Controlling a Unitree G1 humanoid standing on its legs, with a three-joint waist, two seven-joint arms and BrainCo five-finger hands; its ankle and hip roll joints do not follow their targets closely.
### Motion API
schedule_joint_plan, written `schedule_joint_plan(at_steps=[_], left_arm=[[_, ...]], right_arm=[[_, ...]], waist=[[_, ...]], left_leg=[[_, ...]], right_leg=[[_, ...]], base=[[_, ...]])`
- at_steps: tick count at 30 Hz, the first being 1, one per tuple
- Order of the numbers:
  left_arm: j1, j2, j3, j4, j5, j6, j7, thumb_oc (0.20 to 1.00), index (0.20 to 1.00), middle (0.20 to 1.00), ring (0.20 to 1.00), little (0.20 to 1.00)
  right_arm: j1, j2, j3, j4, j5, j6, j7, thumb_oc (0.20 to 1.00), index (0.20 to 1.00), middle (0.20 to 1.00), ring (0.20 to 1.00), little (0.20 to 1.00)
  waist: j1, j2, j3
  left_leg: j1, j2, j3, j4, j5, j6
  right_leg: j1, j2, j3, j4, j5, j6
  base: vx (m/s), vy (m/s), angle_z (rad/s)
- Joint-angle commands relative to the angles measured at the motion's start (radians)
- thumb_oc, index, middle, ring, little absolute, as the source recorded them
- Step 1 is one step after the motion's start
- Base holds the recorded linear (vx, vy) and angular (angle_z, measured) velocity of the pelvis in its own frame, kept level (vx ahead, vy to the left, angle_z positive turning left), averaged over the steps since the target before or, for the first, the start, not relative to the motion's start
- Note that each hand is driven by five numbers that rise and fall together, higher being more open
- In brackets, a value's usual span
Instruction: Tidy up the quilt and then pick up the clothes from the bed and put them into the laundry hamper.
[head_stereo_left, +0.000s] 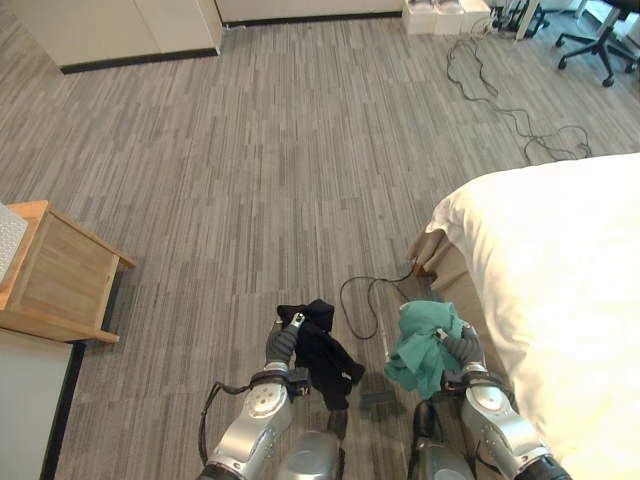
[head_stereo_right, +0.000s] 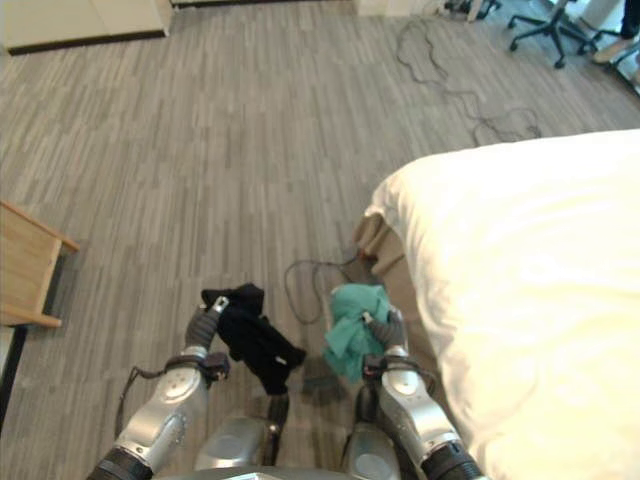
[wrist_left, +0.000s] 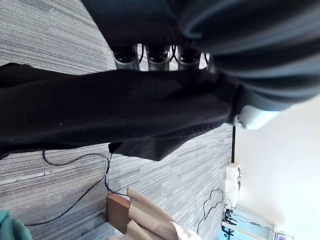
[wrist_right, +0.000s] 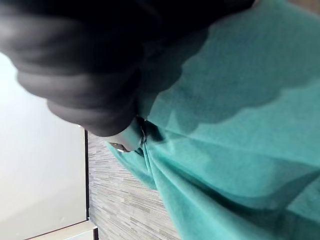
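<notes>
— So, where do you stand? Your left robot hand (head_stereo_left: 283, 340) has its fingers curled round the black garment (head_stereo_left: 325, 352), which hangs down from it over the floor (head_stereo_left: 250, 180). Your right robot hand (head_stereo_left: 462, 348) is bunched into the green garment (head_stereo_left: 425, 345); from the wrist view I think the fingers are closed in the cloth, though the fabric hides most of them.

— Both clothes are off the bed, then?

— Yes, both are in your hands, held low in front of you, just beside the corner of the bed (head_stereo_left: 560, 290). The white quilt (head_stereo_right: 530, 280) lies smooth across it as far as you can see.

— And the hamper?

— You cannot see one yet. At your far left sits a wooden side table (head_stereo_left: 60, 275), nothing more. So the step in hand is the carry: turn and look for the hamper before you walk.

— What should you watch?

— Keep both grips firm; the black garment dangles long, so lift that hand a little to keep the cloth off your legs. Mind the cable (head_stereo_left: 365, 300) looping on the floor near the bed leg (head_stereo_left: 428, 252). Hold the hands apart so the two cloths do not tangle, and release only when each hand is over the hamper's mouth.
</notes>
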Motion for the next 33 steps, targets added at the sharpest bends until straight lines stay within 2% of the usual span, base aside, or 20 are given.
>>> schedule_joint_plan(at_steps=[1,4,6,7,11,14,15,16,18,19,21,22,23,24,25,26,28,30,32,33], left_arm=[[0.013,0.022,0.035,-0.090,0.000,-0.031,0.010,0.200,0.200,0.200,0.200,0.200],[0.022,0.031,0.027,-0.085,-0.018,-0.076,-0.001,0.200,0.200,0.200,0.200,0.200],[0.008,0.024,-0.001,-0.037,-0.021,-0.127,-0.013,0.200,0.200,0.200,0.200,0.200],[0.002,0.021,-0.012,-0.017,-0.015,-0.140,-0.038,0.200,0.200,0.200,0.200,0.200],[-0.004,0.040,-0.017,-0.026,-0.005,-0.111,-0.105,0.200,0.200,0.200,0.200,0.200],[0.030,0.058,-0.003,-0.051,0.014,-0.089,-0.144,0.200,0.200,0.200,0.200,0.200],[0.044,0.055,0.004,-0.056,0.027,-0.068,-0.139,0.200,0.200,0.200,0.200,0.200],[0.045,0.053,0.004,-0.056,0.028,-0.067,-0.138,0.200,0.200,0.200,0.200,0.200],[0.050,0.048,0.015,-0.087,0.024,-0.043,-0.137,0.200,0.200,0.200,0.200,0.200],[0.059,0.051,0.019,-0.124,0.016,-0.020,-0.129,0.200,0.200,0.200,0.200,0.200],[0.062,0.052,0.020,-0.135,0.008,-0.011,-0.119,0.200,0.200,0.200,0.200,0.200],[0.065,0.044,0.022,-0.135,0.003,0.003,-0.115,0.200,0.200,0.200,0.200,0.200],[0.053,0.028,0.001,-0.119,0.010,0.003,-0.116,0.200,0.200,0.200,0.200,0.200],[0.050,0.027,-0.002,-0.118,0.011,0.004,-0.117,0.200,0.200,0.200,0.200,0.200],[0.044,0.024,-0.022,-0.112,0.008,-0.009,-0.119,0.200,0.200,0.200,0.200,0.200],[0.044,0.025,-0.028,-0.110,0.005,-0.018,-0.125,0.200,0.200,0.200,0.200,0.200],[0.047,0.028,-0.044,-0.109,0.004,-0.044,-0.128,0.200,0.200,0.200,0.200,0.200],[0.062,0.037,-0.066,-0.100,0.006,-0.099,-0.137,0.200,0.200,0.200,0.200,0.200],[0.058,0.050,-0.070,-0.084,-0.017,-0.137,-0.151,0.200,0.200,0.200,0.200,0.200],[0.057,0.053,-0.059,-0.073,-0.030,-0.147,-0.173,0.200,0.200,0.200,0.200,0.200]], right_arm=[[0.027,-0.007,0.019,-0.132,-0.002,-0.013,-0.009,0.200,0.200,0.200,0.200,0.200],[0.019,-0.029,0.011,-0.139,-0.001,-0.037,-0.016,0.200,0.200,0.200,0.200,0.200],[0.007,-0.053,-0.009,-0.122,0.017,-0.046,0.012,0.200,0.200,0.200,0.200,0.200],[0.015,-0.060,-0.025,-0.129,0.024,-0.043,0.017,0.200,0.200,0.200,0.200,0.200],[0.041,-0.065,-0.059,-0.165,0.047,-0.039,0.003,0.200,0.200,0.200,0.200,0.200],[0.072,-0.055,-0.080,-0.178,0.062,-0.040,0.010,0.200,0.200,0.200,0.200,0.200],[0.091,-0.056,-0.090,-0.189,0.092,-0.028,0.023,0.200,0.200,0.200,0.200,0.200],[0.092,-0.057,-0.091,-0.191,0.093,-0.027,0.025,0.200,0.200,0.200,0.200,0.200],[0.116,-0.076,-0.092,-0.222,0.077,-0.019,0.037,0.200,0.200,0.200,0.200,0.200],[0.118,-0.091,-0.091,-0.219,0.077,-0.007,0.056,0.200,0.200,0.200,0.200,0.200],[0.113,-0.095,-0.089,-0.214,0.077,0.005,0.061,0.200,0.200,0.200,0.200,0.200],[0.105,-0.103,-0.084,-0.194,0.090,0.017,0.070,0.200,0.200,0.200,0.200,0.200],[0.092,-0.106,-0.079,-0.172,0.095,0.016,0.077,0.200,0.200,0.200,0.200,0.200],[0.090,-0.106,-0.077,-0.170,0.093,0.017,0.080,0.200,0.200,0.200,0.200,0.200],[0.087,-0.108,-0.059,-0.171,0.069,0.011,0.087,0.200,0.200,0.200,0.200,0.200],[0.087,-0.110,-0.047,-0.175,0.058,0.017,0.093,0.200,0.200,0.200,0.200,0.200],[0.089,-0.118,-0.023,-0.181,0.041,0.014,0.092,0.200,0.200,0.200,0.200,0.200],[0.100,-0.136,0.003,-0.196,0.043,0.014,0.081,0.200,0.200,0.200,0.200,0.200],[0.100,-0.140,0.008,-0.182,0.037,-0.007,0.079,0.200,0.200,0.200,0.200,0.200],[0.099,-0.134,0.014,-0.173,0.019,-0.015,0.062,0.200,0.200,0.200,0.200,0.200]], waist=[[0.000,0.003,-0.027],[-0.034,-0.017,0.015],[-0.079,-0.035,0.044],[-0.097,-0.038,0.059],[-0.120,-0.034,0.074],[-0.122,-0.037,0.047],[-0.129,-0.033,0.016],[-0.130,-0.032,0.014],[-0.142,-0.015,-0.028],[-0.141,-0.015,-0.048],[-0.142,-0.025,-0.051],[-0.135,-0.035,-0.043],[-0.104,-0.037,-0.006],[-0.102,-0.039,-0.003],[-0.080,-0.024,0.025],[-0.070,-0.022,0.033],[-0.043,0.004,0.054],[-0.017,0.038,0.064],[-0.014,0.046,0.069],[-0.008,0.046,0.060]], left_leg=[[-0.054,-0.035,-0.085,0.050,-0.071,0.020],[-0.041,-0.073,-0.110,0.056,-0.091,0.013],[-0.003,-0.106,-0.143,0.046,-0.130,0.010],[0.036,-0.114,-0.173,0.029,-0.159,0.010],[0.105,-0.089,-0.232,0.029,-0.222,-0.005],[0.149,-0.023,-0.233,0.067,-0.260,-0.039],[0.162,0.039,-0.208,0.112,-0.195,-0.067],[0.164,0.043,-0.208,0.115,-0.192,-0.069],[0.175,0.136,-0.182,0.224,0.014,-0.119],[0.113,0.159,-0.178,0.446,0.165,-0.129],[0.063,0.153,-0.168,0.515,0.190,-0.121],[-0.032,0.138,-0.157,0.630,0.211,-0.111],[-0.226,0.018,-0.136,0.739,0.159,-0.077],[-0.247,0.003,-0.130,0.738,0.155,-0.073],[-0.311,-0.053,-0.072,0.614,0.135,-0.072],[-0.320,-0.076,-0.049,0.535,0.136,-0.074],[-0.322,-0.086,-0.005,0.296,0.170,-0.092],[-0.348,-0.066,0.074,0.023,0.234,-0.107],[-0.387,-0.052,0.132,0.016,0.261,-0.121],[-0.376,-0.053,0.144,0.005,0.220,-0.107]], right_leg=[[0.035,-0.017,0.028,0.180,0.135,0.045],[-0.031,0.052,0.013,-0.091,0.095,0.029],[-0.084,0.067,0.037,-0.333,0.166,0.047],[-0.102,0.065,0.049,-0.438,0.236,0.066],[-0.145,0.061,0.039,-0.476,0.280,0.065],[-0.146,0.042,0.023,-0.402,0.239,0.071],[-0.136,0.044,0.009,-0.337,0.201,0.072],[-0.136,0.045,0.009,-0.334,0.199,0.071],[-0.105,0.055,-0.017,-0.294,0.147,0.041],[-0.043,0.086,-0.016,-0.294,0.091,-0.008],[-0.013,0.094,-0.011,-0.301,0.067,-0.029],[0.040,0.116,0.001,-0.304,0.034,-0.062],[0.112,0.126,0.011,-0.318,0.022,-0.068],[0.115,0.124,0.010,-0.322,0.024,-0.067],[0.152,0.144,0.002,-0.334,0.016,-0.059],[0.165,0.148,0.000,-0.343,0.013,-0.053],[0.218,0.186,-0.007,-0.360,-0.012,-0.047],[0.288,0.237,-0.017,-0.379,-0.053,-0.056],[0.326,0.241,-0.027,-0.359,-0.111,-0.065],[0.331,0.226,-0.024,-0.310,-0.156,-0.051]], base=[[0.21,0.085,-0.02],[0.29,0.010,0.05],[0.54,-0.036,0.16],[0.60,-0.091,0.14],[0.51,-0.162,0.98],[0.72,-0.282,0.97],[0.51,-0.202,0.63],[0.66,-0.240,0.68],[0.67,-0.189,0.72],[0.64,-0.192,0.53],[0.50,-0.190,0.01],[0.64,-0.187,-0.23],[0.52,-0.131,-0.25],[0.50,-0.023,-0.16],[0.38,0.049,-0.41],[0.47,0.086,-0.48],[0.55,0.114,-0.45],[0.80,0.133,-0.41],[0.58,0.116,0.01],[0.63,0.186,0.29]])
